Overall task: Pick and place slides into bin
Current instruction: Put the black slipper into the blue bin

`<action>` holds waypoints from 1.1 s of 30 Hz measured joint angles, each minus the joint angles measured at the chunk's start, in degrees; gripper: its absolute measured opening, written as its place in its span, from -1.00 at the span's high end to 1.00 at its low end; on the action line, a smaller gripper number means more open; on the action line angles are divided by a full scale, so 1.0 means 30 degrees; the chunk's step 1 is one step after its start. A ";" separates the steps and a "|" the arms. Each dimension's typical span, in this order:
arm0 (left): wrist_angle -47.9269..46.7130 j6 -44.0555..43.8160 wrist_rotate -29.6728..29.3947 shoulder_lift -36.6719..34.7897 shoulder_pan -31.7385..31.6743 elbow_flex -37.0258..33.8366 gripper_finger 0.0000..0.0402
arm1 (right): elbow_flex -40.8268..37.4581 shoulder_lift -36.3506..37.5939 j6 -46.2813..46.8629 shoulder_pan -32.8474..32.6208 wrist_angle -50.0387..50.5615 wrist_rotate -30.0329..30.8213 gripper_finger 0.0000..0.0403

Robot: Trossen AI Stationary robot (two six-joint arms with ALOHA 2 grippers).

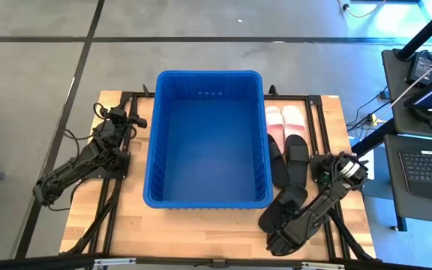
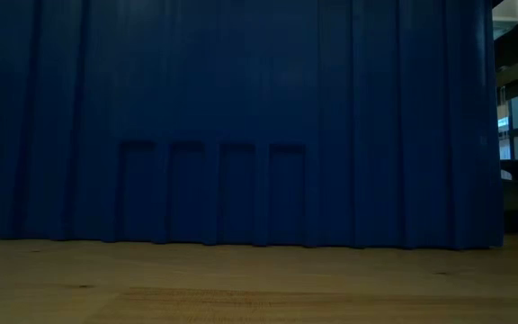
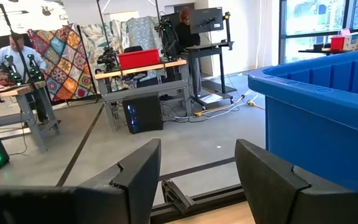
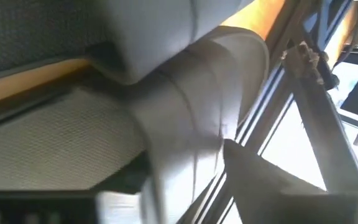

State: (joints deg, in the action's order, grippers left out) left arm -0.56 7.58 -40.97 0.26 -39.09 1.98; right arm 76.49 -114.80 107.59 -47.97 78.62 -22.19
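The blue bin stands in the middle of the table and holds nothing; its ribbed wall fills the low view. Right of it, two pink slides lie flat at the far side, and two black slides lie just nearer. More black slides lie near the front right corner. My right gripper is low over these; its wrist view shows a slide's strap very close. My left gripper is open and empty at the bin's far left.
Metal frame rails run along the table's right side beside the slides. The bin's rim stands just right of my left gripper. A person stands at a bench in the room beyond. Bare wood lies in front of the bin.
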 joint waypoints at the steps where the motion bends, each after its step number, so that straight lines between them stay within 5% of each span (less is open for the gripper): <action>1: 0.0000 -0.0002 0.0000 0.0002 0.0000 0.0000 0.00 | 0.0000 0.0000 0.0000 0.0000 -0.0069 -0.0026 0.40; 7: 0.0000 -0.0016 0.0000 0.0004 0.0000 0.0000 0.00 | -0.0007 0.0000 -0.0149 0.0000 -0.0567 -0.0141 0.92; 17: 0.0000 -0.0031 0.0000 0.0004 0.0000 0.0000 0.00 | 0.1592 0.0400 -0.1042 0.0000 -0.0604 -0.1272 0.93; 25: 0.0000 -0.0031 0.0000 -0.0004 0.0007 0.0000 0.00 | 0.6768 0.0991 -0.1391 -0.0007 0.0613 -0.1184 0.93; 29: 0.0000 -0.0031 0.0000 -0.0004 0.0007 0.0000 0.00 | 1.0132 0.1005 -0.0907 -0.0005 0.2575 0.0784 0.93; 33: 0.0000 -0.0031 0.0003 -0.0004 0.0000 0.0000 0.00 | 1.3022 0.1239 -0.0142 0.0119 0.3775 0.5045 0.93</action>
State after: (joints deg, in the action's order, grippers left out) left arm -0.56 7.49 -40.96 0.25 -39.09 1.98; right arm 115.55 -111.09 107.16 -47.61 89.94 -7.06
